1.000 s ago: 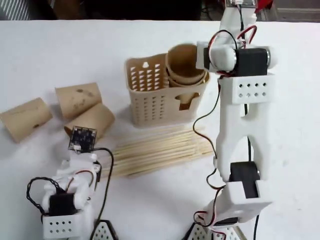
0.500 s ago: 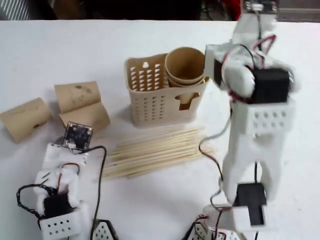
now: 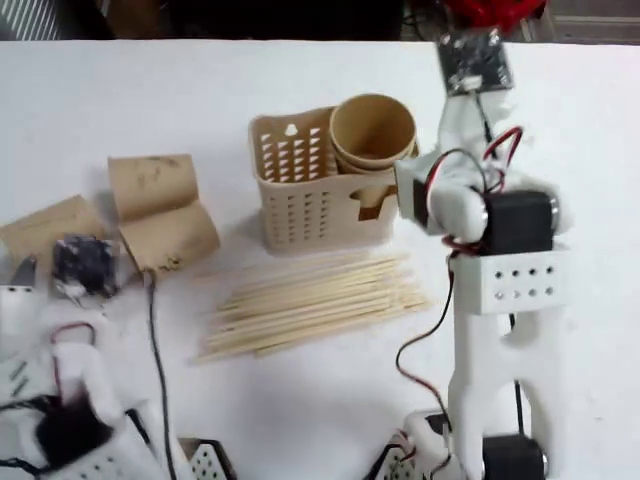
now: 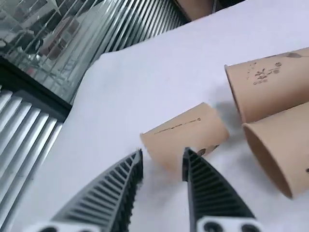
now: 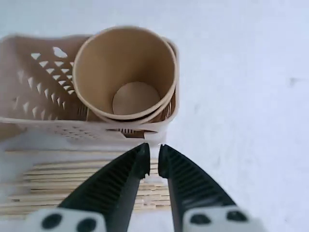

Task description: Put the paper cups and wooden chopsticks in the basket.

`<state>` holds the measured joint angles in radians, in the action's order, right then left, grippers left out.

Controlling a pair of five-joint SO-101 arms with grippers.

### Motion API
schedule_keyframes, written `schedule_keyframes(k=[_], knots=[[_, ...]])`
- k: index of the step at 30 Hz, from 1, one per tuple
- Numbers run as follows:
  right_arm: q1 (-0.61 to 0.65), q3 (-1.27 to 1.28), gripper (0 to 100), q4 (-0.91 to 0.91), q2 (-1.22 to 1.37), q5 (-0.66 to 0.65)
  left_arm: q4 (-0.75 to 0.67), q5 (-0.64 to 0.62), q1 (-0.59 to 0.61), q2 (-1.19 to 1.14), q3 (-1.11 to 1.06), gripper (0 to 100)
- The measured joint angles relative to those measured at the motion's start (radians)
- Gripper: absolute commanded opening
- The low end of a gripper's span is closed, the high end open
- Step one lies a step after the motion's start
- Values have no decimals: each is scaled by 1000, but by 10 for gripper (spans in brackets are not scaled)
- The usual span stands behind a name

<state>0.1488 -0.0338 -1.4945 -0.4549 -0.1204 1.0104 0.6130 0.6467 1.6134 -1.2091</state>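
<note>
Your left claw point(image 4: 162, 154) has swung out to the farthest lying cup point(image 4: 186, 135). Its jaws stand apart and empty, with the cup's side just ahead of the tips. A second cup point(image 4: 270, 84) and a third cup point(image 4: 280, 150) lie just past it. Your right claw point(image 5: 153, 151) has backed off the basket point(image 5: 29, 82), jaws all but together on nothing. The nested cups point(image 5: 125, 72) stand in the basket just ahead, and the wooden chopsticks point(image 5: 48, 191) lie beneath the claw. That drop looks done; three cups and the chopsticks remain.
</note>
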Motion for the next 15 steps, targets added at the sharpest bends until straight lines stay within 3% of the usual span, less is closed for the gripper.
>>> schedule_keyframes(k=[4, 8, 15], knots=[[-11, 261, 45, 135, -117, -32, 2, 20, 100, -322, 209, 194], [-31, 459, 46, 216, -226, -40, 2, 31, 199, -723, 460, 269], [-37, 733, 46, 338, -371, -41, 89, 23, 245, -1366, 865, 286]])
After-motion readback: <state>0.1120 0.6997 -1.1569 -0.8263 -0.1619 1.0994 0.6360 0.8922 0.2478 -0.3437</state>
